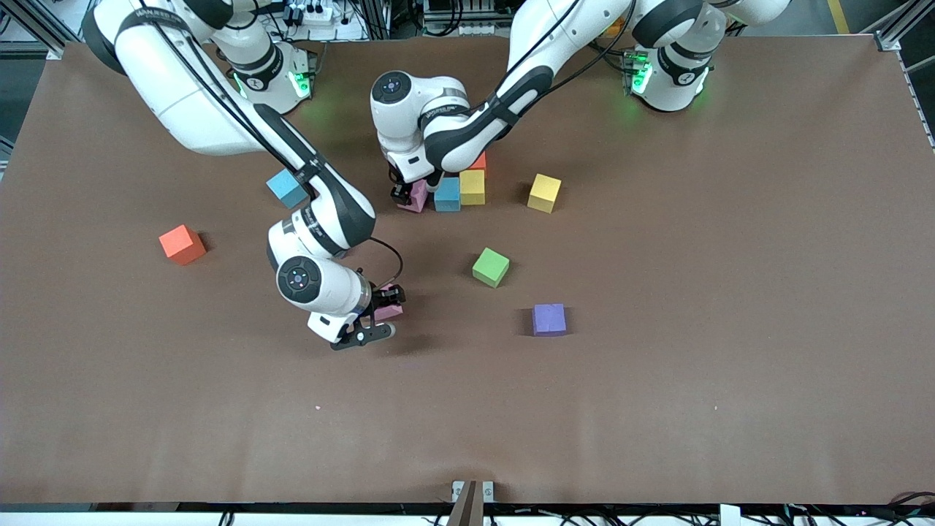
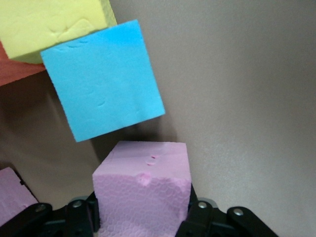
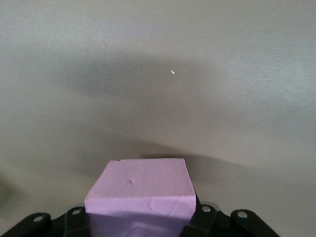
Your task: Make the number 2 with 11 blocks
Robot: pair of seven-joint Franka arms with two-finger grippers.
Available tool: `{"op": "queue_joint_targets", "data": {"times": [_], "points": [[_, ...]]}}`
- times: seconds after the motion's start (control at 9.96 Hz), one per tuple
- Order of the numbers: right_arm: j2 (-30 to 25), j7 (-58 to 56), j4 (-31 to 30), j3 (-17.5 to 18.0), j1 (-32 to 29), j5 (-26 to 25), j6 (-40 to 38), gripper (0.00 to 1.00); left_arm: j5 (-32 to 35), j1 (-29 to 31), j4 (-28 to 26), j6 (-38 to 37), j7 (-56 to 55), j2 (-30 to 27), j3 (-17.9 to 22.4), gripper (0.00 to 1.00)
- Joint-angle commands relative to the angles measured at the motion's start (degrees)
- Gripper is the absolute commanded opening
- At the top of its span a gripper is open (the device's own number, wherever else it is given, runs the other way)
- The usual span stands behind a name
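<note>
We hold one pink block (image 2: 142,197) in the left end effector (image 1: 406,191) at the row's nine o'clock end beside the blue block (image 1: 447,194), and the right end effector (image 1: 378,314) grips another pink block (image 3: 140,195) to lift next

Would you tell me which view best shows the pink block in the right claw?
The right wrist view: the pink block fills the foreground between the right claw fingers. The front view shows only a sliver under the arm; the left wrist view shows another pink block.

Front camera sat high, faced robots across table (image 1: 657,409). Each wrist camera looked down close past own fingers. Left wrist view shared light blue block (image 2: 101,79) (image 1: 447,194) with front view.
</note>
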Motion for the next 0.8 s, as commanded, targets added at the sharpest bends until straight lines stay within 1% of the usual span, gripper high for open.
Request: {"op": "queue_joint_targets", "data": {"times": [0.0,0.3,0.5,0.7], "points": [[-3.25,0.4,-0.01,0.2,-0.3,0.05,-4.55,0.46,-1.37,0.82,0.66,-0.54,-0.41,-0.05,0.19,0.19],[-6.68,2.24,-0.45,0.2,-0.39,0.14,-11.04,0.46,-1.98,1.35,0.49,-0.62,-0.32,0.13,0.19,0.2],[-7.56,2.43,-2.02,0.37,-1.96,0.31,-11.77,0.46,-2.69,1.26,0.48,-0.8,-0.23,0.04,0.1,0.21],[-7.39,2.51,-2.64,0.37,-1.98,0.84,-10.81,0.46,-4.53,1.26,0.4,-0.98,-0.41,-0.14,0.1,0.22]]}}
